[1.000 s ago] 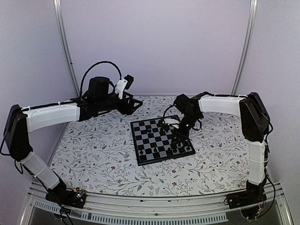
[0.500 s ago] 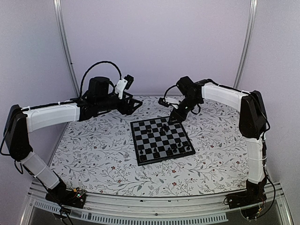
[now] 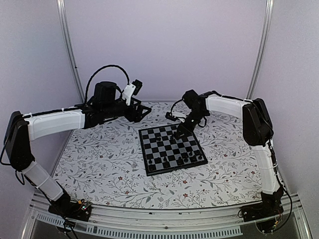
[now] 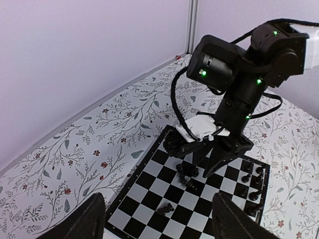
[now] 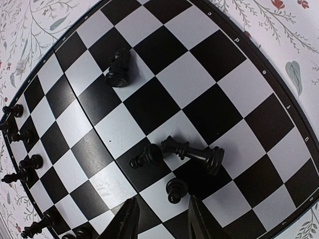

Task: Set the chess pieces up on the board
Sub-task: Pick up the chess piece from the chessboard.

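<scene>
1. The flat square black-and-pale-grey chessboard (image 3: pixel 155 148) lies on the floral-patterned tabletop (image 3: pixel 99 159), right of centre. Its position matches the earlier frames.
2. The small black chess pieces (image 3: pixel 185 158) all rest on the chessboard.
   - Several stand in a line along the board's near right edge.
   - In the right wrist view, two long pieces (image 5: pixel 193 155) lie toppled and touching near the middle of the far squares.
   - One pawn (image 5: pixel 175 189) stands upright just beside them.
   - One more piece (image 5: pixel 118 68) lies on its side, apart from the others.
3. The right claw (image 3: pixel 178 133) is released: fingers apart, nothing between them.
   - A second ago it was low over the near right squares.
   - Half a second ago it was raised over the board's far right corner.
   - It now hangs over the board's far squares, just short of the upright pawn.
4. The left claw (image 4: pixel 158 219) is released, with its fingers spread wide and nothing held. It sits above the tabletop off the board's far left corner, unchanged from the earlier frames.
</scene>
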Controlling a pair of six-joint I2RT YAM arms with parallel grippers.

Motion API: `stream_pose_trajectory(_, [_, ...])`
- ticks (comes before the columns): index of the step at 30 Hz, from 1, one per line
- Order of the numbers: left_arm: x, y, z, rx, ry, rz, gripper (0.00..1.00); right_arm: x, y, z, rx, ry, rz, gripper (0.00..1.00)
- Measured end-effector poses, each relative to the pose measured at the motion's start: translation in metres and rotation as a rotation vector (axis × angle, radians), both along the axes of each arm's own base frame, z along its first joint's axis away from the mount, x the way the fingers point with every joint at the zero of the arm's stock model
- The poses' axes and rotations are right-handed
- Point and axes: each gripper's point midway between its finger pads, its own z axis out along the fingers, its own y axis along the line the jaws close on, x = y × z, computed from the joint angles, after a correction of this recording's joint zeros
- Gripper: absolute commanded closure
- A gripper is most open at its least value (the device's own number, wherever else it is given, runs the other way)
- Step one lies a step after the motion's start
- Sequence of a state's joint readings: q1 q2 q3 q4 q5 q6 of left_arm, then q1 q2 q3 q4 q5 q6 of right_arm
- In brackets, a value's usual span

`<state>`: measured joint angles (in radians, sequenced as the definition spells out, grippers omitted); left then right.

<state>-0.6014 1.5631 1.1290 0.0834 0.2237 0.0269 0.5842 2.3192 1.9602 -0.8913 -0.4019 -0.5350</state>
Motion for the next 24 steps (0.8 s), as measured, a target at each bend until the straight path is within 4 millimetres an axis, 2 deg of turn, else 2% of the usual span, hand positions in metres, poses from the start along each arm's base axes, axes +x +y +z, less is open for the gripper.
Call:
stream_pose_trajectory(6, [0.0,0.0,0.0,0.002,-0.001,-0.001,0.25,0.006,0.004,-0.001,0.007,-0.005,-0.008,0.68])
stream_pose_trajectory(16, [0.0,0.0,0.0,0.002,-0.002,-0.001,0.25,0.009,0.006,-0.014,-0.002,0.016,-0.02,0.92])
stream_pose_trajectory(24, [0.0,0.0,0.0,0.002,-0.002,-0.002,0.25,0.009,0.006,-0.013,0.0,0.016,-0.019,0.97])
